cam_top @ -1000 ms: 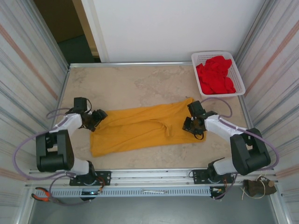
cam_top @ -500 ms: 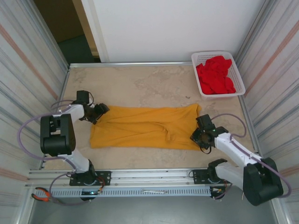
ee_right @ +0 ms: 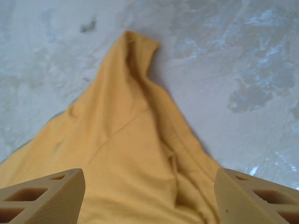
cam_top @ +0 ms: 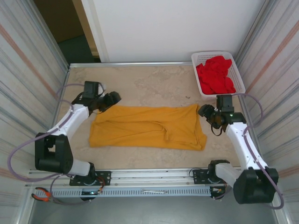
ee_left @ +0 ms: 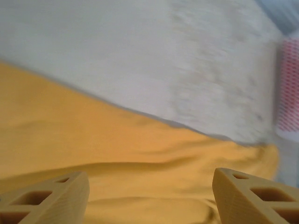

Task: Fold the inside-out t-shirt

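Note:
The inside-out t-shirt [cam_top: 145,127] is a mustard-yellow cloth lying flat in a long band across the middle of the table. My left gripper [cam_top: 111,99] hovers just beyond the shirt's far left corner. In the left wrist view it [ee_left: 152,198] is open, with the yellow cloth [ee_left: 93,140] lying below its spread fingers. My right gripper [cam_top: 206,113] hangs by the shirt's right end. It [ee_right: 149,198] is open too, and the cloth [ee_right: 126,154] runs away from it to a pointed corner, with nothing held.
A white basket [cam_top: 211,53] holding red garments [cam_top: 215,74] stands at the far right corner, close behind the right arm. Corrugated walls close in both sides. A metal rail [cam_top: 154,173] runs along the near edge.
The right gripper opened, let go of the shirt's right end and swung to the far right. The left gripper rose and drew back from the left end. The shirt now lies flat.

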### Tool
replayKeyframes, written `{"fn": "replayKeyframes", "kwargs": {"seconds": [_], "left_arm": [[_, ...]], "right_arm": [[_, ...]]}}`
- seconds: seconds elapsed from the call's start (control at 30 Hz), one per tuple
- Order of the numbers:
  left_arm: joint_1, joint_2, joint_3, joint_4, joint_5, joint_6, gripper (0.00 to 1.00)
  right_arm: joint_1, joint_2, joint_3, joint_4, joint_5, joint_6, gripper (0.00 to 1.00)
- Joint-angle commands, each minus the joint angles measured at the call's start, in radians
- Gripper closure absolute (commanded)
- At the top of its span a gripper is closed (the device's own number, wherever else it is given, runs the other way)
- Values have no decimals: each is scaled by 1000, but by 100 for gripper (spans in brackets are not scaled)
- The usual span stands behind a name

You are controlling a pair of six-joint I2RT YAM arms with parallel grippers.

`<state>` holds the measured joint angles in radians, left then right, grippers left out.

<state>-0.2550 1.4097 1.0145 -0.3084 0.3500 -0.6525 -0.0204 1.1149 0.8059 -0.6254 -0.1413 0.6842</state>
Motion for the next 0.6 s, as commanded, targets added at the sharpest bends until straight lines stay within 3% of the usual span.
{"fn": "replayKeyframes", "kwargs": {"seconds": [0.0, 0.27, 0.57], "left_arm": [[-145, 47, 34, 57, 7, -95, 29], [-410, 314, 162, 260, 55, -217, 29], [-555, 490, 226, 405, 76, -295, 29]], "right_arm": [[-51, 103, -28, 49, -128, -105, 26], [-98, 201, -76, 171, -206, -116, 24], [-112, 281, -95, 214, -199, -111, 26]]}}
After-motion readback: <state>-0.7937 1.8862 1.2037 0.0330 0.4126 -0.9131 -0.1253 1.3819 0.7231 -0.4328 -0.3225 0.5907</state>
